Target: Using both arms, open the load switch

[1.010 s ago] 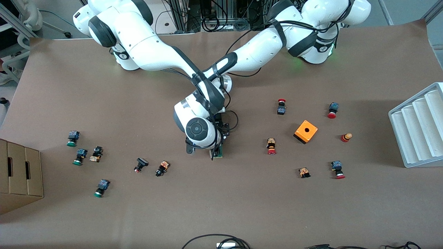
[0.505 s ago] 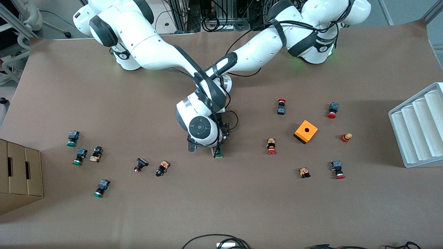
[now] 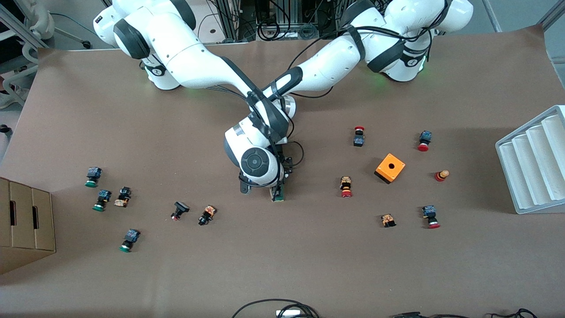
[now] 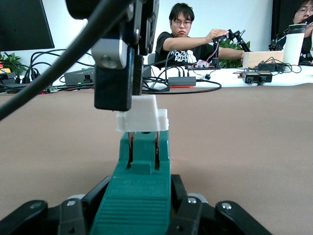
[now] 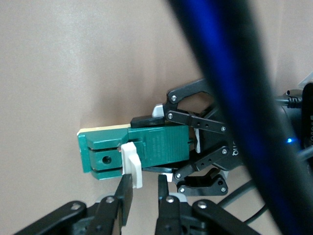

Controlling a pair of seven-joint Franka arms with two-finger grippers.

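Since a second earlier, the right arm's wrist [image 3: 255,164] had drawn slightly toward the robots' side, and the visible tip of the load switch [image 3: 278,194] had stayed in place; nothing else on the table had changed place.

Two arms crossed over the middle of the table [image 3: 282,265]. There was one load switch, one orange box [image 3: 390,168], one cardboard box [image 3: 26,225] at the edge of the right arm's end, and one white ridged tray [image 3: 532,163] at the edge of the left arm's end. Twelve small push-button parts lay about: six toward the right arm's end, six around the orange box.

Between those two groups ran an open lane, and a broad bare strip of table lay nearer the front camera, with only cables [image 3: 276,307] at that edge.

The left gripper [image 4: 139,208] was clamped on the green body of the switch, over the table's middle. The switch's long axis ran from the robots' side toward the front camera, and its white block [image 4: 143,113] sat at the camera-facing end, lifted off the green body on two thin prongs. The right gripper [image 5: 143,193] hung over that end with its fingers [image 5: 124,193] a little apart, one tip against the white block; whether it gripped the block could not be told.
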